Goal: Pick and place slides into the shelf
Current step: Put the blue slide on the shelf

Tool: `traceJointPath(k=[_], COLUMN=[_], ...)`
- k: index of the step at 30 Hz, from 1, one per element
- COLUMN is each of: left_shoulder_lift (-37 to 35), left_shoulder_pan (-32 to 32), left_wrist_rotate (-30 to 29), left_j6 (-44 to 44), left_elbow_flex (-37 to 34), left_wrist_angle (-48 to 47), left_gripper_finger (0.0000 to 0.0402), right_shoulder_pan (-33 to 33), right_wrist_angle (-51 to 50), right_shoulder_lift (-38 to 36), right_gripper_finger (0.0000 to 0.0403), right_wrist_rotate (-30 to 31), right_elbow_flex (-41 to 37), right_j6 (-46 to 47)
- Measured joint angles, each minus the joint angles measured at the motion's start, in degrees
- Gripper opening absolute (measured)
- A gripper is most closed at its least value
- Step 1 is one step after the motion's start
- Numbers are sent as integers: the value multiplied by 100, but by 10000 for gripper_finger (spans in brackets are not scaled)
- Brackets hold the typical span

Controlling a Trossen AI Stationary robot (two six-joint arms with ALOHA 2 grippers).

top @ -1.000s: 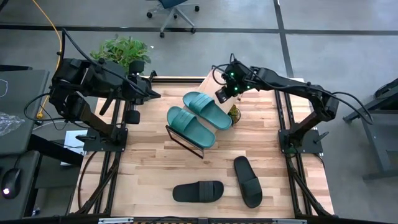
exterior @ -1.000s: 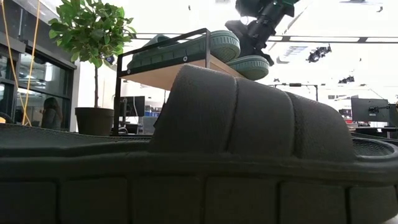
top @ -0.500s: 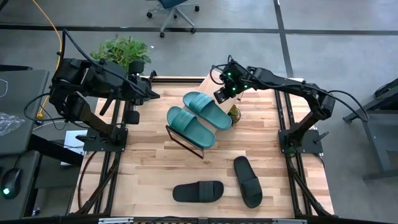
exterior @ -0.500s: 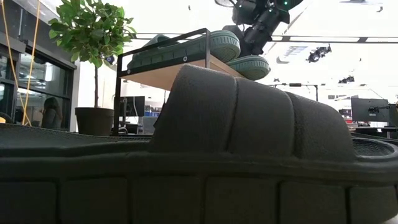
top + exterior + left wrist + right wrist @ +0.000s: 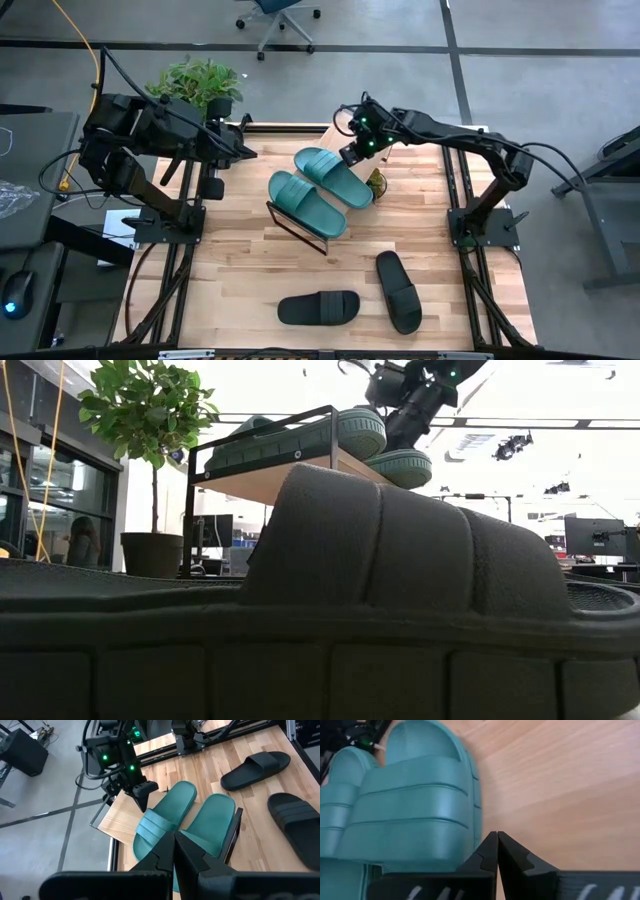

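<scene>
hovering my right gripper (image 5: pixel 352 153) with its fingers pressed together and holding nothing, i sit over the shelf (image 5: pixel 334 133)'s bare board, just beside the toe end of the nearer teal slide (image 5: pixel 335 176). its twin, the second teal slide (image 5: pixel 305 202), lies beyond it on the same slanted board. two black slides (image 5: pixel 318 307) (image 5: pixel 398 290) lie well apart from me, down on the tabletop (image 5: pixel 240 260). i judge them light, bendy rubber, grippy rather than slick; the wide strap or a sole edge looks the best place to pinch. compared with a second ago i have drifted a little along the board, closer in to the teal toe. my left gripper (image 5: pixel 173 851), also pressed together, waits off by the plant (image 5: pixel 195 82).
</scene>
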Motion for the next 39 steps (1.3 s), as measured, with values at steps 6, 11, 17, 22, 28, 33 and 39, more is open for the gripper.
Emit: traceJointPath(k=[6,11,17,22,28,33,39], left_shoulder_lift=[0,0,0,0,0,0,0], left_shoulder_pan=[0,0,0,0,0,0,0], left_wrist_rotate=[0,0,0,0,11,33,39], left_j6=[2,2,2,2,0,0,0], left_elbow_flex=[0,0,0,0,0,0,0], left_wrist_angle=[-4,-26,-26,-26,-26,-24,-24], left_gripper_finger=[0,0,0,0,0,0,0], right_shoulder_pan=[176,249,245,245,249,249,282], right_wrist_angle=[382,511,563,678,603,491,156], right_shoulder_lift=[119,120,121,123,123,123,123], right_gripper_finger=[0,0,0,0,0,0,0], right_wrist_rotate=[-86,-154,-441,-555,-59,223,241], right_elbow_flex=[-2,-2,-2,-2,-2,-2,-2], right_j6=[39,51,47,116,295,421,411])
